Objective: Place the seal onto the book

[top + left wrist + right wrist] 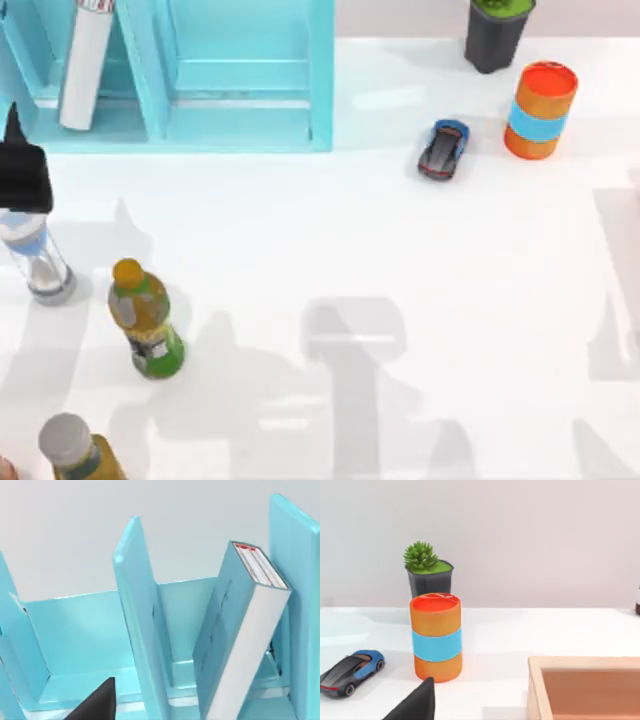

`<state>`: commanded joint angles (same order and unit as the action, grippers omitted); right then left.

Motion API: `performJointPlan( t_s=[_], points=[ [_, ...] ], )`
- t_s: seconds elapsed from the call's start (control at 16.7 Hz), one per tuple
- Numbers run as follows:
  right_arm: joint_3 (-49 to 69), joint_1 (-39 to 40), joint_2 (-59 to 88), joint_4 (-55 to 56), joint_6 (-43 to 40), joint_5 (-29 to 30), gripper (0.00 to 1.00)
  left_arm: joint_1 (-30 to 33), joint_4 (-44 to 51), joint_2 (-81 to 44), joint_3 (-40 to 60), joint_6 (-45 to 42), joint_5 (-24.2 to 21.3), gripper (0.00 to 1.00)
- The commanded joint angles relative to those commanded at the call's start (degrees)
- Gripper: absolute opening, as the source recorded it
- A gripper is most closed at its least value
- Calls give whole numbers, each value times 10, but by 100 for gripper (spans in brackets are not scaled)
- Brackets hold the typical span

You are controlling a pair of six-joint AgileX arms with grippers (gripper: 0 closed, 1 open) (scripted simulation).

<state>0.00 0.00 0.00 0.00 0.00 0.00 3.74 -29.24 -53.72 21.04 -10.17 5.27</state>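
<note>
White table (400, 250) w/ arm shadows across it. Turquoise shelf unit (240, 90) at the back left, cut off by the top view's top edge. The book (240, 645) (teal cover, white page edges) isn't flat on the table: it stands tilted in a shelf compartment, leaning on a divider, lower end cut off in the left wrist view.

Wooden box (585, 662) near the right gripper, open top, mostly cropped; inside can't be made out.

3 bottles on the table's left: green/yellow one (145, 320), clear one w/ blue band (38, 262) partly under the left arm, grey-capped one (72, 448) cropped at the bottom edge.

Back right: orange cylinder w/ blue band (540, 110), upright; dark plant pot (497, 35) behind it, half cut off; toy car (443, 150) just beside the cylinder.

Left gripper (22, 165) at the far left edge, in front of the shelf, facing the book; just a black wedge shows, so open or closed: can't tell. Touches nothing visible.

Right gripper (415, 702) faces the cylinder, apart from it; same, one dark tip, state can't tell.
</note>
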Motion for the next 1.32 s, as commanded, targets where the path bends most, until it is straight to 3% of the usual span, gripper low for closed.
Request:
performJointPlan(
  t_s=[0.3,0.6,1.32],
  points=[
    [0,0,0,0,0,0,100,21,-145,-330,105,-56,25,100],
    [0,0,0,0,0,0,100,37,-254,-532,186,-101,44,100],
    [0,0,0,0,0,0,100,39,-292,-602,223,-118,51,100]
  ],
)
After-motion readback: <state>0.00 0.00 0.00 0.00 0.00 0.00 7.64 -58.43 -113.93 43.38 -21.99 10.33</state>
